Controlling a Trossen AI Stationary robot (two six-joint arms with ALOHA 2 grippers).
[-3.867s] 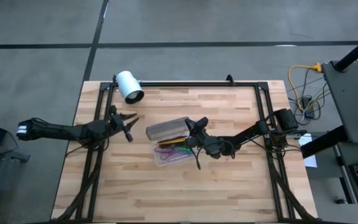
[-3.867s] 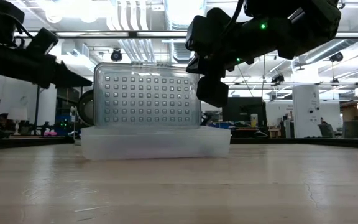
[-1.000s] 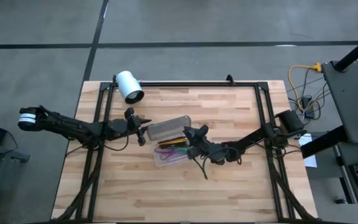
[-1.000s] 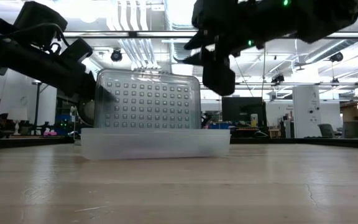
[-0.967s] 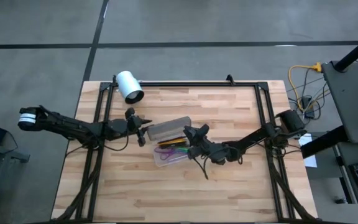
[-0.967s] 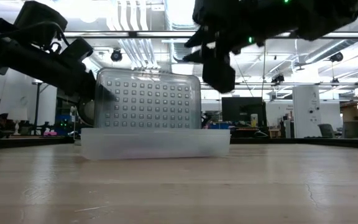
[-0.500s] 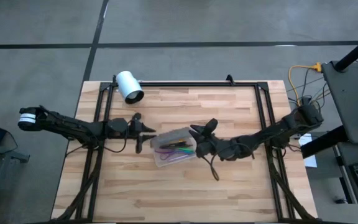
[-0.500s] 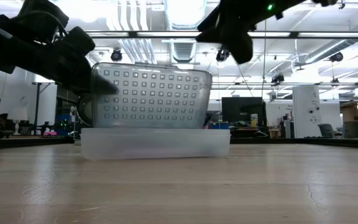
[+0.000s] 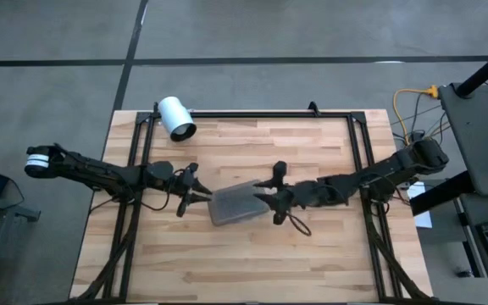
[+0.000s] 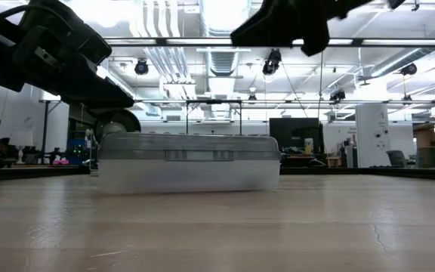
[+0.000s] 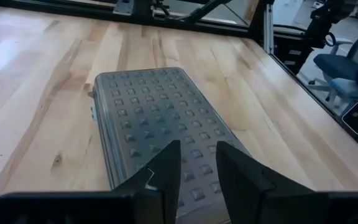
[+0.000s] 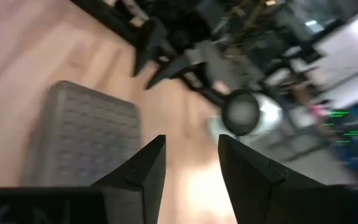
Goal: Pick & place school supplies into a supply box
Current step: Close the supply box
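Observation:
The supply box (image 9: 238, 204) lies on the wooden table's middle with its grey dotted lid (image 11: 157, 134) down flat over it; in the low view the supply box (image 10: 189, 162) shows shut. The school supplies are hidden under the lid. My left gripper (image 9: 200, 190) hovers open just off the box's left end, and above it in the low view (image 10: 123, 94). My right gripper (image 9: 269, 193) hangs open over the box's right end, well above it (image 10: 244, 32). Neither touches the box.
A white cylinder (image 9: 176, 117) lies at the table's far left corner. A black frame rail (image 9: 252, 113) runs along the far edge, with side rails left and right. Bare wood lies near the front of the box.
The box's lid, which stood upright a second ago, has swung down toward the near edge and now lies shut on the box. My left gripper followed it a little toward the near edge. My right gripper has risen clear above the box's right end.

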